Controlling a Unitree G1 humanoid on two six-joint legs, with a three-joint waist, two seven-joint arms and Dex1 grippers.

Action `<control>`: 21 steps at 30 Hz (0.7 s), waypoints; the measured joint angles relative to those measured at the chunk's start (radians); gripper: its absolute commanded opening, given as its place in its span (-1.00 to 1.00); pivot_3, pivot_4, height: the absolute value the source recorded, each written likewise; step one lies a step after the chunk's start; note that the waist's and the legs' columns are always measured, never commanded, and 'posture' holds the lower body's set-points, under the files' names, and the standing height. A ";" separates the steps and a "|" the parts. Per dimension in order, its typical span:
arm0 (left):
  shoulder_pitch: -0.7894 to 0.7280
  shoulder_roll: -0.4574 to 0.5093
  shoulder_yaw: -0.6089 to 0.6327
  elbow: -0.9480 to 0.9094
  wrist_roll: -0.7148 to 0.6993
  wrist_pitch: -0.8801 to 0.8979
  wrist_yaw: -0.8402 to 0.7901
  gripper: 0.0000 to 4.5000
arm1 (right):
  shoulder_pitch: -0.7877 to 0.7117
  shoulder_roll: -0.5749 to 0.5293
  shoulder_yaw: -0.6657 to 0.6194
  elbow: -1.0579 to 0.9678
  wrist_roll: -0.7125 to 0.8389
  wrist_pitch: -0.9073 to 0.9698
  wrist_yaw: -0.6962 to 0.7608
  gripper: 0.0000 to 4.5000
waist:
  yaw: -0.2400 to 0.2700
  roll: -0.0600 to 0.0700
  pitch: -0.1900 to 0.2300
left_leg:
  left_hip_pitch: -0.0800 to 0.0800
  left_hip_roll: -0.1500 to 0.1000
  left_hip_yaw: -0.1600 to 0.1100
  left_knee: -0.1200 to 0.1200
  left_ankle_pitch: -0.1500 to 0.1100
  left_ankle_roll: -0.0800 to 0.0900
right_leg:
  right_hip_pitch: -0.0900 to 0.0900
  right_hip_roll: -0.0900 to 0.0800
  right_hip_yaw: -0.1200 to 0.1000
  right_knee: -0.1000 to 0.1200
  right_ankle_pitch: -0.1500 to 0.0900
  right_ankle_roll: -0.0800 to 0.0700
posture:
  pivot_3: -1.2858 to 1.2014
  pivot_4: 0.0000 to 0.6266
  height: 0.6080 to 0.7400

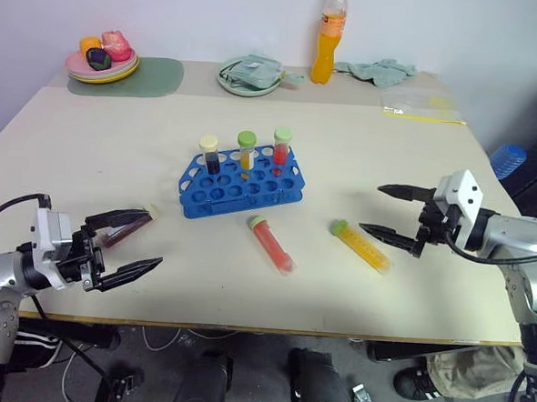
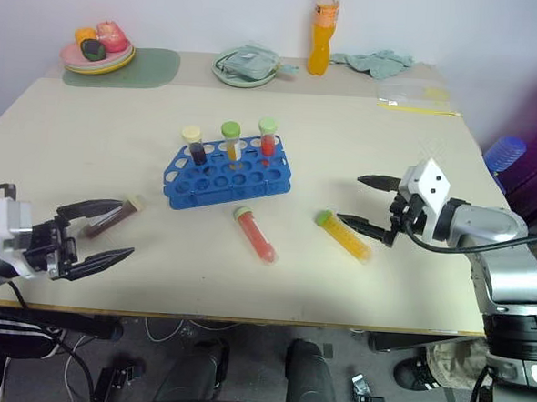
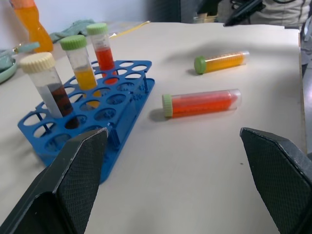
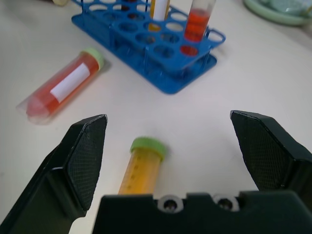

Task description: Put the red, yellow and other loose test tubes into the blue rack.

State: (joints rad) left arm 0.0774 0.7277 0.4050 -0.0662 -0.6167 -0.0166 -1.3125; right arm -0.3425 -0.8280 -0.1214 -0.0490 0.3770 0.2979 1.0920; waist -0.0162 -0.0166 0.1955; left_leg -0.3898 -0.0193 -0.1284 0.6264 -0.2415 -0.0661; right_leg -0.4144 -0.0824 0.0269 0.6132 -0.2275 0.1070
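The blue rack (image 1: 240,188) stands mid-table with three capped tubes upright in its back row. In front of the rack lie a loose red tube (image 1: 272,245) and, to its right, a loose yellow tube (image 1: 361,245), both with green caps. A dark tube (image 1: 125,229) with a cream cap lies at the left, partly behind the far finger of my left gripper (image 1: 154,240). That gripper is open and level above the table's front left. My right gripper (image 1: 371,208) is open just right of the yellow tube (image 4: 144,165), apart from it and holding nothing.
Along the back edge are stacked plates with toy food (image 1: 102,63) on a green mat (image 1: 148,77), a green plate (image 1: 249,77), an orange drink bottle (image 1: 328,36), a cloth (image 1: 377,71) and a plastic bag (image 1: 420,105). A blue object (image 1: 508,159) sits off the table's right side.
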 measured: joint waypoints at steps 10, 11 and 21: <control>0.052 0.007 0.016 -0.039 -0.006 -0.008 0.030 0.99 | -0.078 0.028 0.037 0.037 -0.004 0.004 -0.006 1.00 | 0.000 0.000 0.000 | 0.000 0.000 0.000 0.000 0.000 0.000 | 0.000 0.000 0.000 0.000 0.000 0.000 | 0.03 -0.52 1.00; 0.032 0.014 0.016 -0.037 -0.007 -0.008 0.030 0.99 | -0.095 0.034 0.037 0.037 -0.002 0.009 -0.014 1.00 | 0.002 0.000 0.000 | 0.000 0.000 0.000 0.000 0.000 0.000 | 0.000 0.000 0.000 0.000 0.000 0.000 | 0.03 -0.52 1.00; -0.034 0.015 0.010 -0.011 -0.030 0.021 0.043 0.99 | -0.110 0.064 -0.015 -0.161 0.163 0.311 -0.158 1.00 | 0.007 0.000 0.000 | 0.000 0.000 0.000 -0.001 0.000 0.000 | -0.001 0.000 0.000 0.000 0.000 0.000 | 0.03 -0.52 1.00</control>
State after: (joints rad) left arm 0.0431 0.7430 0.4153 -0.0777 -0.6465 0.0041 -1.2700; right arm -0.4525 -0.7643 -0.1363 -0.2102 0.5405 0.6093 0.9335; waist -0.0096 -0.0166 0.1955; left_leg -0.3899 -0.0194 -0.1285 0.6250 -0.2414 -0.0660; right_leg -0.4149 -0.0824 0.0268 0.6132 -0.2274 0.1068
